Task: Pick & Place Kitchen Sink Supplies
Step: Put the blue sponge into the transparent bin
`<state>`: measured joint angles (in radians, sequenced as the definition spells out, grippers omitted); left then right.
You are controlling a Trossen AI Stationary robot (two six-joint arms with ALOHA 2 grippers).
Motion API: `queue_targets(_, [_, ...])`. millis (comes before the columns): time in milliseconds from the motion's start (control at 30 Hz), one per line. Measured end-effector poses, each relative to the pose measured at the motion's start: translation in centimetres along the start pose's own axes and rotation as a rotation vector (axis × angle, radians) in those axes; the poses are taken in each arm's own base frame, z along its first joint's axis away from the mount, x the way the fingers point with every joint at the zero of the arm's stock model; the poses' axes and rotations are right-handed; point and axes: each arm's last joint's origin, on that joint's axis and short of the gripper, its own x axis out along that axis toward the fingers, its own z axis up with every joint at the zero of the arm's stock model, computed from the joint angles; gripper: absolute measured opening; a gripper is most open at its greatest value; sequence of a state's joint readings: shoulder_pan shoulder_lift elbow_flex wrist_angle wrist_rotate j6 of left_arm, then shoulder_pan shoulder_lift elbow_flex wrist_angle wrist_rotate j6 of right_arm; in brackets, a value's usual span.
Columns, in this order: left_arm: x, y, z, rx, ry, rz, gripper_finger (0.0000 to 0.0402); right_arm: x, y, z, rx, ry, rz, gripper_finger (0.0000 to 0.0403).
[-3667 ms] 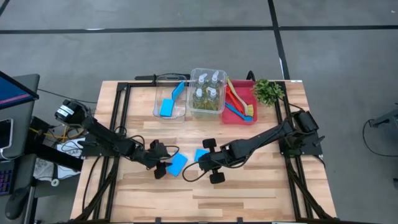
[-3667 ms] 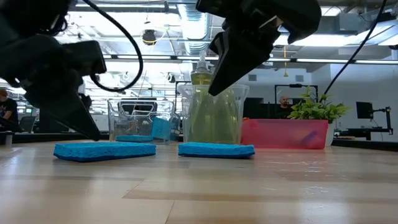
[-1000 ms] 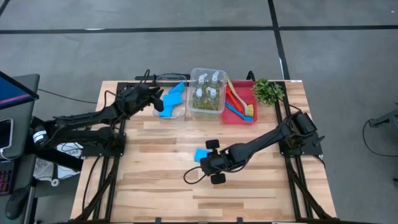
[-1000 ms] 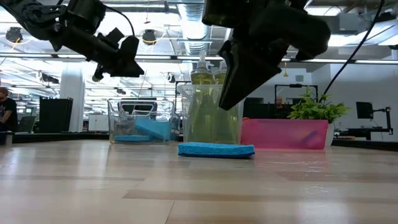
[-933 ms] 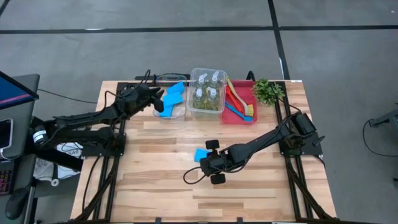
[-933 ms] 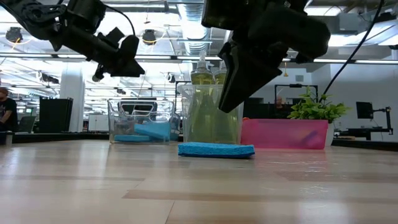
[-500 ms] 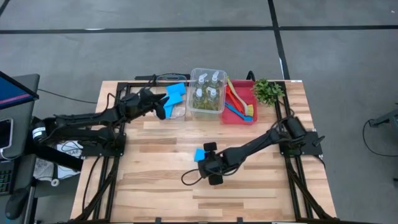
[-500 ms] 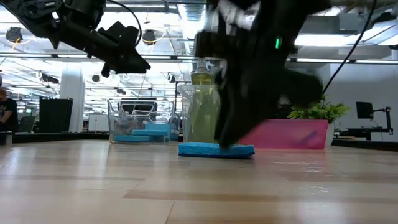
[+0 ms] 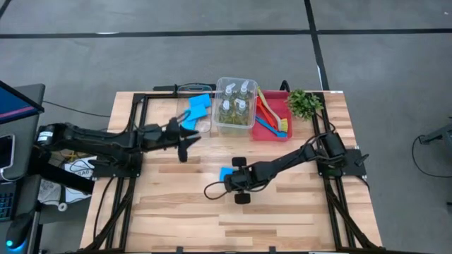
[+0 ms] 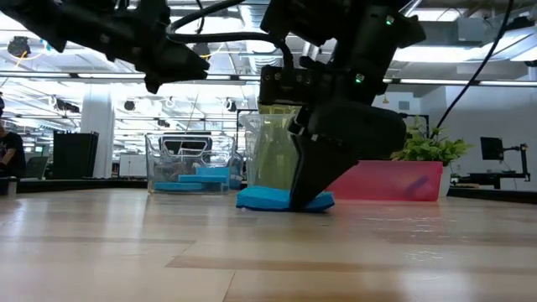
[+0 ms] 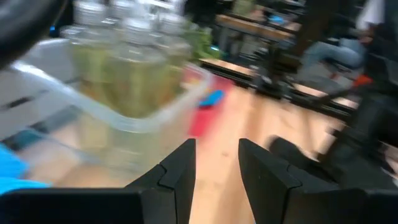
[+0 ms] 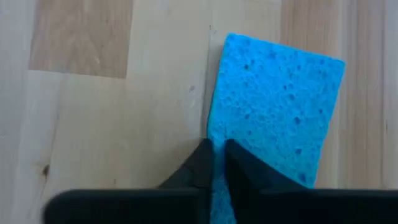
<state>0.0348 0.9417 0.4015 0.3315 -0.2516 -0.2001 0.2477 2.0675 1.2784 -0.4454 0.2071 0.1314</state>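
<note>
A flat blue sponge [image 9: 226,173] lies on the table's middle, and my right gripper [image 9: 234,178] stands on its right side, shut on it. My left gripper [image 9: 189,141] hovers open above the table, just in front of the clear bin [image 9: 185,123], with nothing between its fingers [image 11: 180,165]. Three blue sponges [image 9: 199,106] lie overlapping in that bin. Clear bottles of yellow-green liquid [image 9: 235,106] stand in the middle bin. Red, blue and yellow-green brushes [image 9: 268,113] lie in the red bin. My right gripper pinches the sponge's edge [image 12: 219,134] between its two fingers, near a corner on the side facing the table's right. The fingers [image 12: 239,165] slant steeply down from the right. The sponge [image 10: 268,200] lies on the table.
A small leafy plant [image 9: 304,104] stands at the far right corner beside the red bin [image 9: 281,134]. The three bins stand in a row along the table's far edge. Bare wood [image 9: 282,212] lies toward the near edge.
My left gripper has swung away from above the clear bin toward the table's near side and middle. The tilted sponge in that bin has settled flat on the one beneath. My right gripper has come down onto the sponge on the table and taken hold of its edge.
</note>
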Motion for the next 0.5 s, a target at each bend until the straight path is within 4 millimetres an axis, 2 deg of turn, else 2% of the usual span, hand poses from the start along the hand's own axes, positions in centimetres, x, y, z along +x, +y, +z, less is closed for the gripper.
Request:
queue_targets(67, [-0.3, -1.0, -0.5, 0.013, 0.014, -0.050, 0.0122, 0.1, 0.0, 0.0, -0.002, 0.003, 0.007, 0.0013])
queue_targets(233, [-0.9, -2.6, -1.3, 0.038, 0.043, -0.140, 0.0122, -0.6, -0.2, 0.1, 0.002, -0.005, 0.022, 0.0016])
queue_targets(367, [-1.3, -3.6, -1.6, 0.050, 0.051, -0.193, 0.0122, -2.9, -0.4, 0.5, 0.007, -0.052, 0.023, 0.0005])
queue_targets(500, [-1.6, -4.2, -1.8, 0.058, 0.057, -0.227, 0.0122, -6.0, -0.1, 0.9, -0.003, -0.137, -0.017, 0.0004])
